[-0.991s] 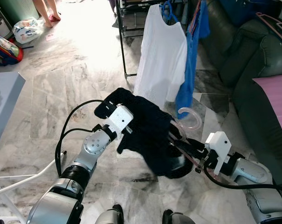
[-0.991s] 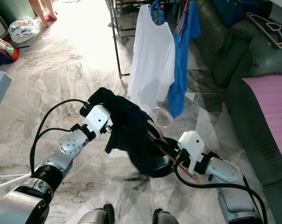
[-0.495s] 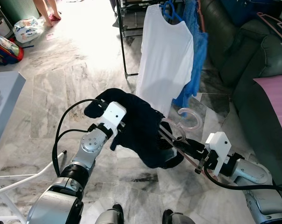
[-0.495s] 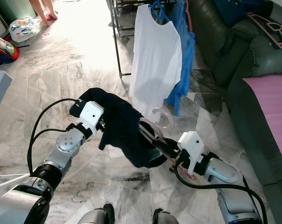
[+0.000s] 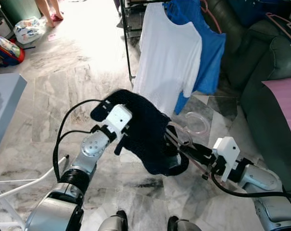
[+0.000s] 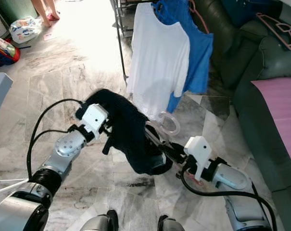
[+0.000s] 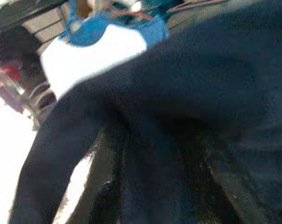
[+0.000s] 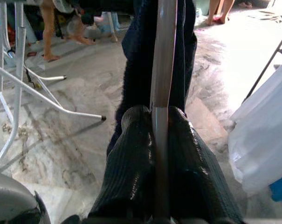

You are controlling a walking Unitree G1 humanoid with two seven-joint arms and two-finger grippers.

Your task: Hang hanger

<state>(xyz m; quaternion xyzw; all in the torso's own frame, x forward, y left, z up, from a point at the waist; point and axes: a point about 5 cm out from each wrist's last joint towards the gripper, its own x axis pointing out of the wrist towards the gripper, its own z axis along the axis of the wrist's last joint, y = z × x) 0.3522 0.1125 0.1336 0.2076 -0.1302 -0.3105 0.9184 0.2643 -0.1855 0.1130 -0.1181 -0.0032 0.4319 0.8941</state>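
A dark navy garment (image 5: pixel 147 139) hangs on a translucent pink hanger whose hook (image 5: pixel 196 123) points toward the rack. My right gripper (image 5: pixel 186 149) is shut on the hanger's rod (image 8: pixel 160 93), low and in front of me. My left gripper (image 5: pixel 123 137) holds the garment's far shoulder, its fingers (image 7: pixel 96 186) buried in the dark cloth (image 7: pixel 201 93). Ahead stands a black clothes rack (image 5: pixel 127 43) with a white shirt (image 5: pixel 167 57) and a blue shirt (image 5: pixel 208 48) hanging from it.
A dark green sofa (image 5: pixel 260 72) with a pink cushion (image 5: pixel 285 110) and a spare pink hanger (image 5: pixel 282 21) runs along the right. A pale table corner (image 5: pixel 8 91) and white frame legs (image 5: pixel 20 185) are at left. Bags (image 5: pixel 8 48) and a person's feet (image 5: pixel 46 14) are far left.
The two shirts on the rack have swung, and the blue one now spreads out to the right of the white one. My left gripper shifted slightly with the garment; the right gripper stayed put.
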